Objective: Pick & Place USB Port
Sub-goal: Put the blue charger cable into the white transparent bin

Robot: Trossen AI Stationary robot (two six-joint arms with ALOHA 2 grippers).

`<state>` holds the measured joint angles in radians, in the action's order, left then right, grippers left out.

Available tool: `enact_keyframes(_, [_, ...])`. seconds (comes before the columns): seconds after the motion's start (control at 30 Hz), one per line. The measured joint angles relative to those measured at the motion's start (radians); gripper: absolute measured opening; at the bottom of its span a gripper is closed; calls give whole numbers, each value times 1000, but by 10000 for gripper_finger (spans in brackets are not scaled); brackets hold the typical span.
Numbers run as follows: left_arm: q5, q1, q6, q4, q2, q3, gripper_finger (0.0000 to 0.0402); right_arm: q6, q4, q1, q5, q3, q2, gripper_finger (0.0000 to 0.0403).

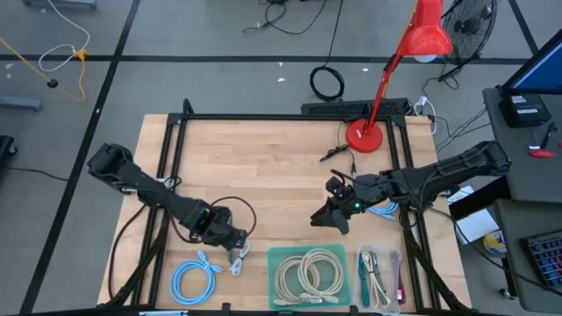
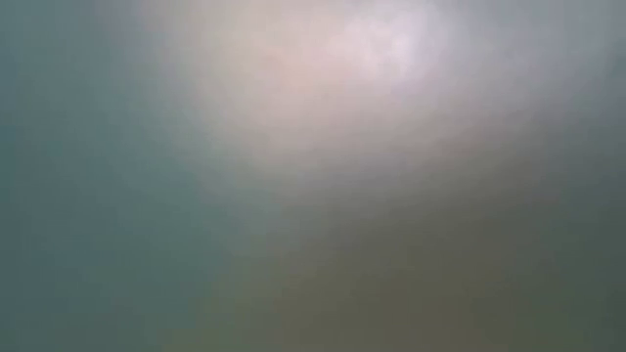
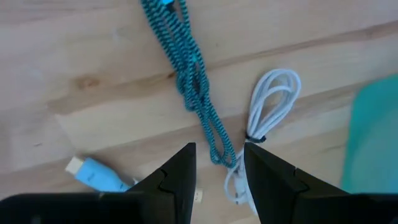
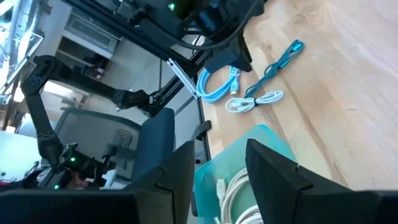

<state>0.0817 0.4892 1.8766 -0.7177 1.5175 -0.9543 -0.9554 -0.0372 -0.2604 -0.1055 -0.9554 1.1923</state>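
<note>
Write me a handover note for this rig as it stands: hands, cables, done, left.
Left hand: fingers apart, low over the white cable and teal braided cable, gripping neither.
Right hand: open, empty, raised above the green tray.
Cables: white and teal lie on the table between the blue coil and the tray; beige coils in the tray; more cables in the clear bin.
Done: nothing held yet.
Left: grasp and place. Low view shows nothing.

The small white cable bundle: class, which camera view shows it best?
The left wrist view: the white cable bundle lies close up, its loops distinct. The right wrist view shows it small, farther off; the high view shows a speck; the low view shows nothing.
</note>
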Motion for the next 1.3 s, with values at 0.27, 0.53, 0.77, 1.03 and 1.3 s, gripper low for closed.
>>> enact_keyframes(0.27, [2,-54,-75,14,44,0,136,-1,2,-3,3,0,0,137])
enact_keyframes(0.53, [42,-71,-110,11,86,0,136,-1,2,-3,0,0,0,137])
enact_keyframes(0.77, [57,-72,-119,7,131,0,136,-1,11,-3,0,0,0,137])
enact_keyframes(1.03, [53,-78,-98,12,147,0,134,-1,10,-3,0,0,0,137])
enact_keyframes(1.3, [45,-85,-121,13,145,0,12,-1,10,-3,0,0,0,137])
